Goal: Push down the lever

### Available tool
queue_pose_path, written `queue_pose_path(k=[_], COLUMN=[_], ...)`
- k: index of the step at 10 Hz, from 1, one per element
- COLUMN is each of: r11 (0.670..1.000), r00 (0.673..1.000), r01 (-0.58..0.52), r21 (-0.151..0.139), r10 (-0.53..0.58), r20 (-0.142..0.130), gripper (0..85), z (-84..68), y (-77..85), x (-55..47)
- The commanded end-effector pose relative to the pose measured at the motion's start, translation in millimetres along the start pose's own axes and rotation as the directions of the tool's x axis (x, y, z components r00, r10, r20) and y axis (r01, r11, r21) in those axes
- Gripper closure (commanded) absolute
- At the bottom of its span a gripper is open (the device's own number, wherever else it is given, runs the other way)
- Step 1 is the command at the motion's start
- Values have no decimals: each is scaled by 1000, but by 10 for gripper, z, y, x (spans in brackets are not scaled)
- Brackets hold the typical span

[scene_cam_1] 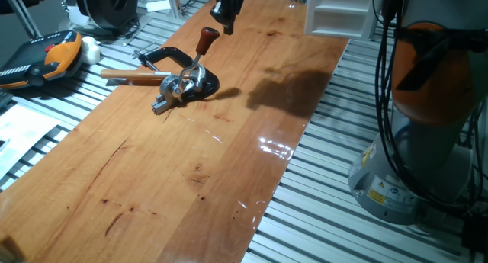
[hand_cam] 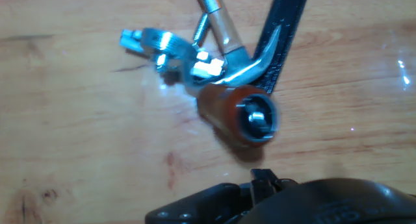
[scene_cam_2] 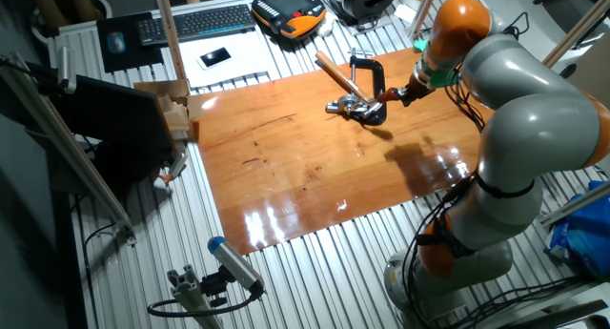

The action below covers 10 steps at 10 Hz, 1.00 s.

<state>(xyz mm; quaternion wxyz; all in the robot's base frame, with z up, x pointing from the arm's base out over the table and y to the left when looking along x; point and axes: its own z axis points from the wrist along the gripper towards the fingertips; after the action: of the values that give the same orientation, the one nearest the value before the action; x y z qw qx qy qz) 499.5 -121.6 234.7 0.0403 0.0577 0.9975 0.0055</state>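
Note:
The lever stands tilted upward on the wooden board (scene_cam_1: 191,179). It is a thin shiny rod with a reddish-brown knob (scene_cam_1: 207,39) hinged on a chrome-and-black base (scene_cam_1: 185,85). My gripper (scene_cam_1: 227,25) hangs just above and behind the knob, not touching it, with its dark fingers together. In the other fixed view the gripper (scene_cam_2: 404,92) is right beside the knob (scene_cam_2: 382,98). The hand view looks down on the knob's end (hand_cam: 246,115) and the chrome base (hand_cam: 179,52), with the finger ends (hand_cam: 263,182) at the bottom edge.
A black C-shaped clamp (scene_cam_1: 169,57) and a tan wooden tool handle (scene_cam_1: 133,76) lie against the lever's base. A white box (scene_cam_1: 329,11) stands at the board's far end. An orange-black device (scene_cam_1: 57,53) lies left of the board. My arm's base (scene_cam_1: 427,126) stands on the right.

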Motion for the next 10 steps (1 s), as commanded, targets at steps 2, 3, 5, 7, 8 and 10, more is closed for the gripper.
queue_pose_path(k=[2,3,5,7,8,10], r11=[999,999,1000,1000,999,997], r00=[999,1000,1000,1000,999,997], r01=[-41,-29,-4,-22,-34,-77], r21=[9,14,-6,0,0,-4], r10=[42,29,4,22,34,77], r20=[-9,1,23,21,18,14], gripper=[850,850,850,850,850,850], z=[24,45,114,128,120,108], y=[-16,-19,-19,-38,-41,-39], x=[2,-2,-29,-20,-22,-33])
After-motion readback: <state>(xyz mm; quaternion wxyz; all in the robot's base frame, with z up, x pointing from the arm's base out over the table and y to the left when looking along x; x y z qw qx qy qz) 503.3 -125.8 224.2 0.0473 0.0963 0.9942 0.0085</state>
